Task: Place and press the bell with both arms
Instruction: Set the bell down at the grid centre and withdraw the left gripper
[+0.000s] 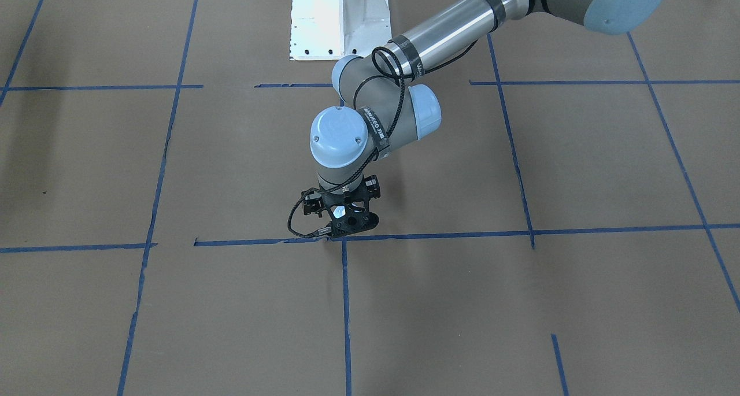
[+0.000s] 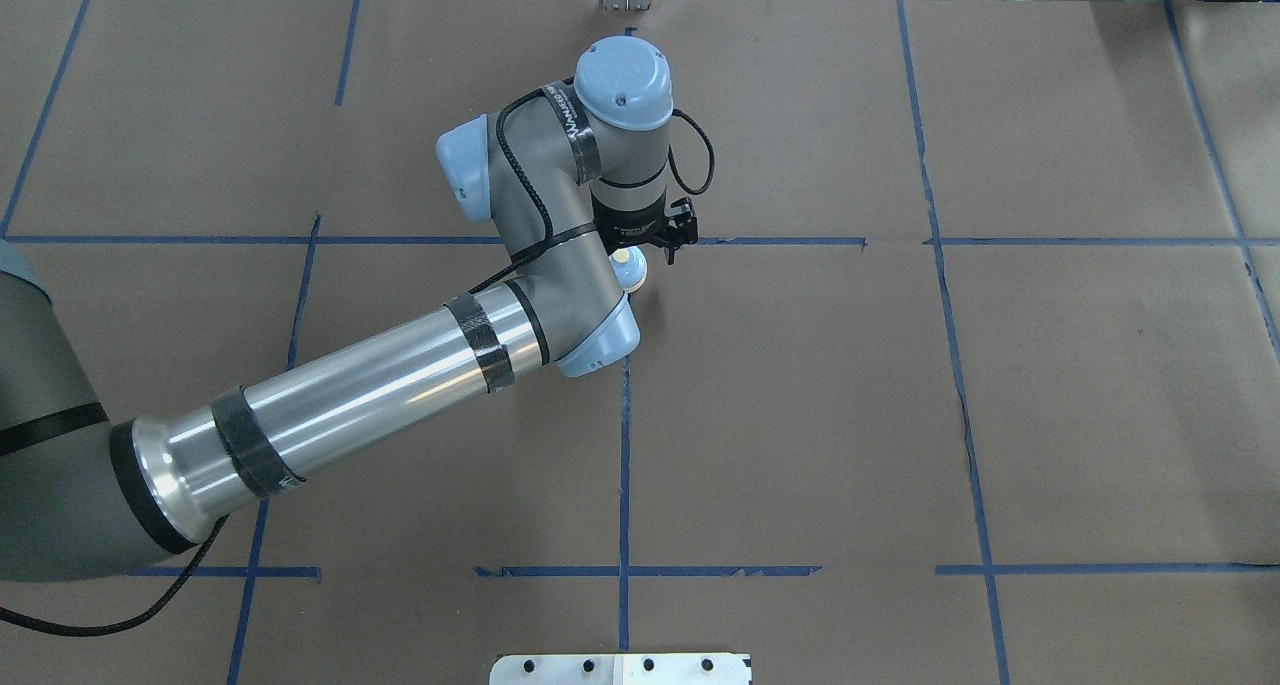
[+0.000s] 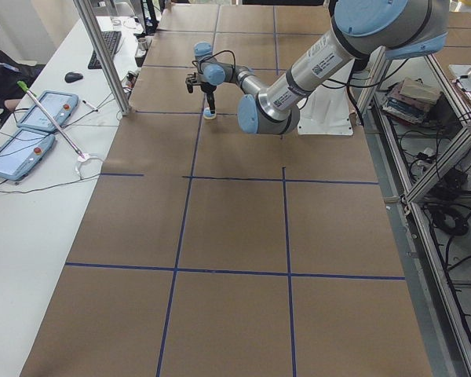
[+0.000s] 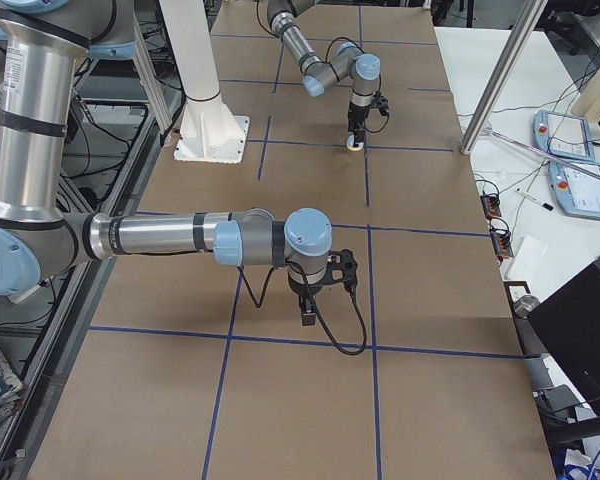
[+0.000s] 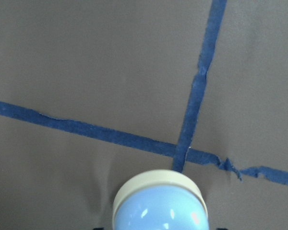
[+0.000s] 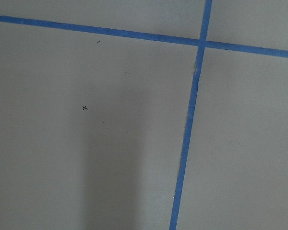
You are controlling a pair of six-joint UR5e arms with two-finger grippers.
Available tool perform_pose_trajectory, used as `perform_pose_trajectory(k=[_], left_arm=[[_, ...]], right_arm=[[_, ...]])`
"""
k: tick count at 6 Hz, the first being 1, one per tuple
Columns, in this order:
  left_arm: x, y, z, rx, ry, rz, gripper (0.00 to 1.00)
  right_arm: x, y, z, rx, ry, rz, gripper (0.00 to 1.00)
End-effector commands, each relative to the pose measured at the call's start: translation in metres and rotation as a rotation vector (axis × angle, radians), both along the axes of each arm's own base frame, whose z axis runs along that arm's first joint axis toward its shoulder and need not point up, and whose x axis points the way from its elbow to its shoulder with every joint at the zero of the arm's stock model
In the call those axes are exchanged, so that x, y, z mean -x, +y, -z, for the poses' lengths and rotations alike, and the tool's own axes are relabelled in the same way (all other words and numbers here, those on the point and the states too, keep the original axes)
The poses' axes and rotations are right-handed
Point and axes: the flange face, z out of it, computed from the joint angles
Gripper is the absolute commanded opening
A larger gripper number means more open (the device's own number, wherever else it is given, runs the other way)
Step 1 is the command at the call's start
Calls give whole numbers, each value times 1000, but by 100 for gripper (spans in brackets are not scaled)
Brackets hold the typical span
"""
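near, the right black claw (image 4: 307, 316) hangs over the brown paper counter (image 4: 430, 280). far off, the left black claw (image 1: 346, 221) stands over the little light-blue dome bell (image 5: 161, 206) by crossed blue tape (image 5: 185, 143). spread or pinching, i cannot tell for either.

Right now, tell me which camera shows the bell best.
The left wrist-mounted view: the bell sits large at the bottom edge, blue dome and cream rim sharp. Overhead shows only a sliver beside the left arm; the side views, a speck; front-facing and right wrist views show nothing clear.
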Motion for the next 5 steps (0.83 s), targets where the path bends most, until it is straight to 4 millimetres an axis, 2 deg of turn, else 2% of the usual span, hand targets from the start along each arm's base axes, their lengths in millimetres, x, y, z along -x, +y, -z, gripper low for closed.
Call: perform_pose_trajectory(k=[1,2,3,4,5], left_arm=[[48,-13,24,-55,-34,-39,100],[98,-13,-1,-100,-54,-62,100],[156,-3,-57,-166,-54,-83,100],[220,7,-105,-244,-62,-117,100],[285,23,-149,-290,-37,-173,100]], right_arm=[[4,-10,12,-29,-3,7,100],[13,-26,27,-60,-9,23,100],[36,-48,51,-80,-20,42,100],[76,-68,84,-33,-33,13,100],[127,-88,129,-4,-54,0,100]])
